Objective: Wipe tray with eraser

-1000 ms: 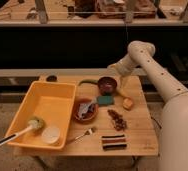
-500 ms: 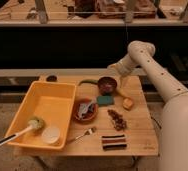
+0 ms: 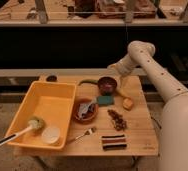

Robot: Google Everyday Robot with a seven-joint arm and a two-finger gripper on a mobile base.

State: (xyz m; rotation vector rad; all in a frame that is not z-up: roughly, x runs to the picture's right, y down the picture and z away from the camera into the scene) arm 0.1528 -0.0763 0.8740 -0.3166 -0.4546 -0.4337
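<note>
The place is probably a robotics test lab and not a home. A white robot arm is reaching over a small wooden table, its gripper hanging above the far edge beside a brown bowl. The table is standing on a bare grey floor. A long framed bench behind is carrying dim clutter. A yellow tray and a fork are lying out on the table, and a brush is lying in the tray.
</note>
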